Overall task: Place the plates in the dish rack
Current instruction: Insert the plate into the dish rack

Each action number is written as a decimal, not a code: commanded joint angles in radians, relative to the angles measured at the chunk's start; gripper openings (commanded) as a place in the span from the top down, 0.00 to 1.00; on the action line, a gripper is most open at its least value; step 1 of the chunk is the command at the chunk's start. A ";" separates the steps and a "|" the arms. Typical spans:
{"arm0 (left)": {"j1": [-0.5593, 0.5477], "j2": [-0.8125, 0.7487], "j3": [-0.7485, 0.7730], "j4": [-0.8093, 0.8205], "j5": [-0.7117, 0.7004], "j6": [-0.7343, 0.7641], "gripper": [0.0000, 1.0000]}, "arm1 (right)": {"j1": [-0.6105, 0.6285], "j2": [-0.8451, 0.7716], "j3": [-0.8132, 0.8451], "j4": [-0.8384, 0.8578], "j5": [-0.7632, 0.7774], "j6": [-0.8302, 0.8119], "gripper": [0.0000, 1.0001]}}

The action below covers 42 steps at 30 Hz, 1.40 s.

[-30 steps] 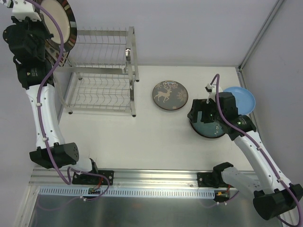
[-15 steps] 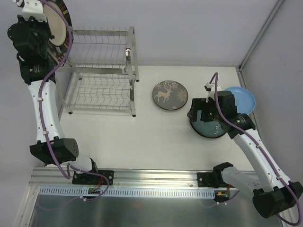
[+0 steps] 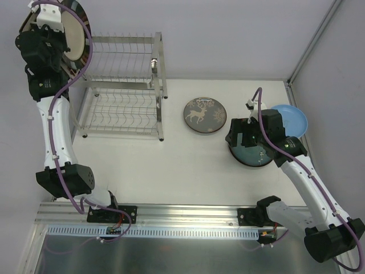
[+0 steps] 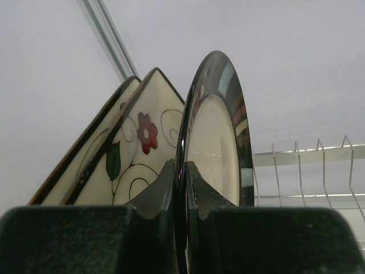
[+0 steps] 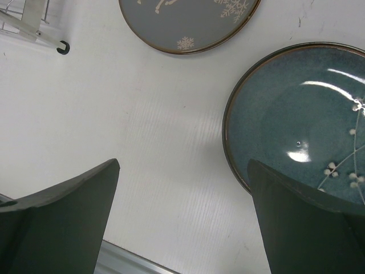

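**Top view.** The left claw [image 3: 55,27] is raised at the far left, clamped on a round cream plate [image 3: 75,31] with a dark rim. It holds the plate on edge above the left end of the rack [image 3: 122,85]. On the table [image 3: 188,171], right of the rack, lie a grey deer plate [image 3: 205,115], a teal plate [image 3: 254,154] and, farthest right, a light blue plate [image 3: 292,117]. The right claw [image 3: 242,137] hovers over the teal plate.

**Left wrist view.** The fingers pinch the lower rim of the round cream plate [image 4: 219,142], which stands upright. Two square floral plates [image 4: 137,148] stand on edge just to its left; contact cannot be judged. The rack's wires [image 4: 308,171] show to the right.

**Right wrist view.** The right claw [image 5: 182,165] is spread wide and holds nothing, with the teal plate [image 5: 296,114] under its right finger.

**Step in hand.** The task now is to slot the held plate. It should go down upright, with its edge lined up on a free slot beside the square plates and clear of them. The claw should release only once the rim sits between wires.
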 commanded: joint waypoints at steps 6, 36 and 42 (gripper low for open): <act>0.012 -0.064 -0.032 0.224 0.021 0.052 1.00 | 0.001 -0.011 0.039 0.014 -0.003 -0.018 0.01; 0.012 -0.202 -0.142 0.224 0.024 -0.188 0.23 | 0.001 -0.037 0.050 0.015 -0.021 -0.001 0.00; 0.010 -0.342 -0.273 0.214 0.045 -0.351 0.01 | 0.003 -0.005 0.073 0.032 -0.024 0.054 0.00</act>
